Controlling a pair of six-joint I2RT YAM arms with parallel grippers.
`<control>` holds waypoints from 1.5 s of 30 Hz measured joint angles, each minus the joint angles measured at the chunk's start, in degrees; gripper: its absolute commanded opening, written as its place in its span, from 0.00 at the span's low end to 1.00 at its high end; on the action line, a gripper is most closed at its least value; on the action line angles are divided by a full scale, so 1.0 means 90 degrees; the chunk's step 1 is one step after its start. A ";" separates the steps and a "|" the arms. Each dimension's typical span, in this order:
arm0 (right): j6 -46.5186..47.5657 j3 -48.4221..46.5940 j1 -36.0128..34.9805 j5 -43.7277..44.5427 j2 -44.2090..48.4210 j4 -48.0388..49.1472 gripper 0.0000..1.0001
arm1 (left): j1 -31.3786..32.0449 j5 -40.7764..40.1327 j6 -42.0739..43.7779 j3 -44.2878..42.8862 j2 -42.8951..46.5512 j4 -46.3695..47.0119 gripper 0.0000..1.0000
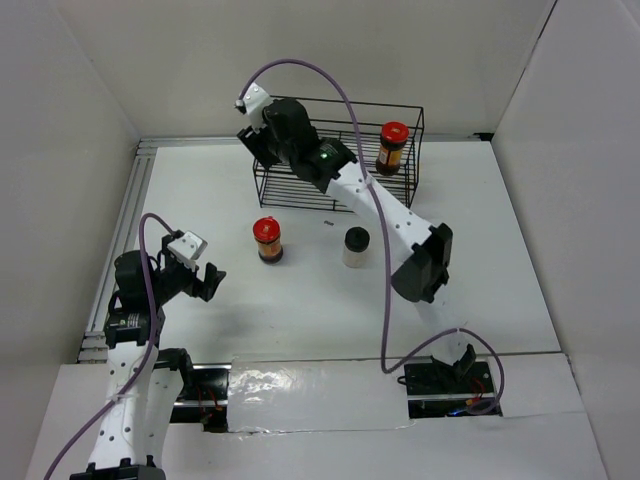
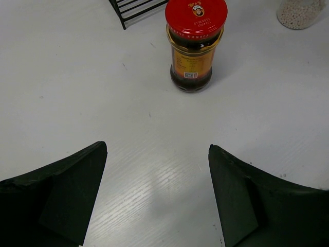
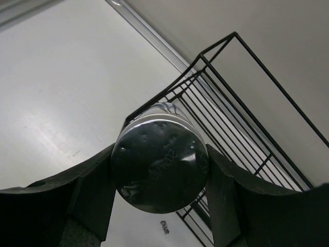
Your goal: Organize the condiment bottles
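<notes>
Nearest the arm bases, over the left side of the white table (image 1: 480,280), the left gripper (image 2: 157,198) hangs with its dark fingers spread wide and nothing between them. Just beyond it stands a dark brown glass jar with a red lid and yellow label (image 2: 194,49), upright on the bare tabletop. To its right, a little apart, a white bottle with a black cap (image 1: 356,247) also stands upright.

Farther back sits a black wire rack (image 1: 285,187), and inside its right end a second red-lidded brown jar (image 1: 392,147) stands upright. At the rack's left end the right gripper (image 3: 159,154) is clamped on a small bottle with a round grey end (image 3: 159,180) that faces the wrist camera — both fingers press its sides. Whether that bottle is inside the rack or just over its edge — I cannot tell.
</notes>
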State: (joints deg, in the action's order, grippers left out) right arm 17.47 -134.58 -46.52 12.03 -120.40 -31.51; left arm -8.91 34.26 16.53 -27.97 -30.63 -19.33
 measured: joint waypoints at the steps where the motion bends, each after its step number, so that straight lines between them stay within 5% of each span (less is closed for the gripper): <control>1: 0.0010 -0.0177 0.0068 0.0029 -0.0250 0.0017 0.00 | 0.0000 0.0000 -0.0002 0.0000 0.0002 0.0002 0.92; 11: -0.0403 -0.0362 0.0561 0.0051 -0.0605 0.0308 0.00 | 0.0000 -0.0036 0.0000 0.0002 0.0017 0.0002 0.93; 21: -0.1154 -0.0483 0.0799 0.0675 -0.0464 -0.0544 0.00 | 0.0000 -0.0061 0.0000 0.0029 0.0015 0.0002 0.93; 41: -0.2115 -0.0046 0.1450 0.0182 -0.0289 -0.1178 0.00 | 0.0000 -0.0056 0.0000 0.0029 0.0053 0.0005 0.93; 44: -0.2198 -0.0049 0.1494 0.0109 -0.0289 -0.1183 0.34 | 0.0000 -0.0056 0.0000 0.0029 0.0058 0.0002 0.93; 45: -0.2227 -0.0049 0.1518 0.0073 -0.0289 -0.1185 0.59 | 0.0000 -0.0053 0.0000 0.0032 0.0058 0.0002 0.93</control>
State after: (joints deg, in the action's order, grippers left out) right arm -2.57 -135.02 -32.86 12.69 -123.00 -42.17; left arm -8.91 33.78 16.53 -27.68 -30.11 -19.31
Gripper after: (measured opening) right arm 0.677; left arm 0.929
